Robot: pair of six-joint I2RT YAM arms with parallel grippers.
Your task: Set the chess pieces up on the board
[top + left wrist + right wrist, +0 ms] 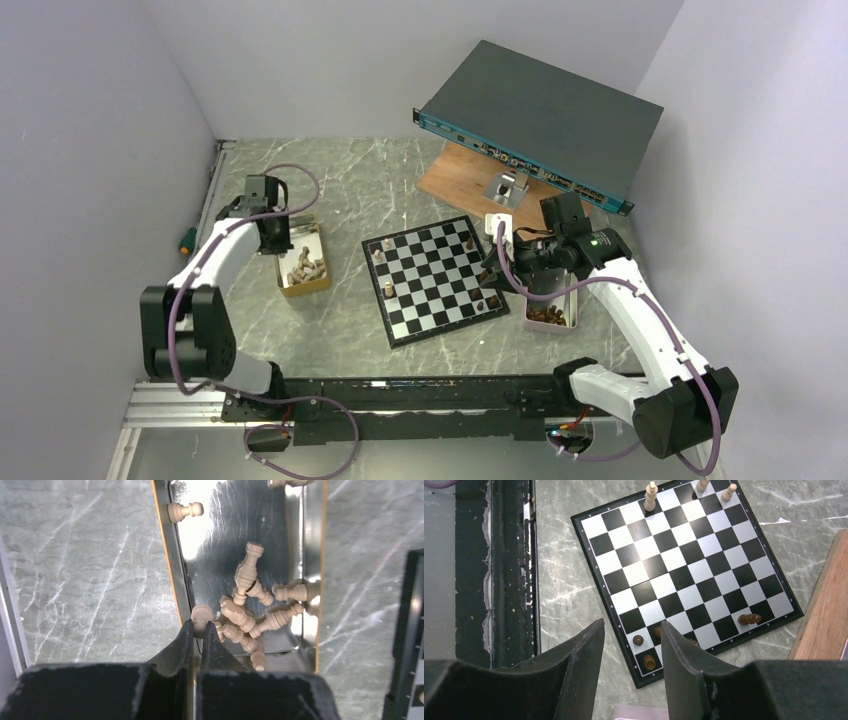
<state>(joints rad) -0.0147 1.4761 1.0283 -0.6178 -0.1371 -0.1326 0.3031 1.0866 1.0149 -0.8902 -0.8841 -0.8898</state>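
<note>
Left gripper [197, 630] is clamped, seemingly on a tan pawn [202, 614], inside the tin [172, 555] left of the board [684, 575]. Right gripper [631, 630] hangs parted and empty over the board's corner — dark pieces [638, 640] stand there.

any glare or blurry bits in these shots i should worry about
Left wrist: glare blows out the shiny tray floor near the top, but the light piece pinched in the left gripper reads sharp. Right wrist: the board is evenly lit with faint sheen; the right gripper up close looks soft. Top external: even light, soft shadows, the chess pieces tiny.
</note>
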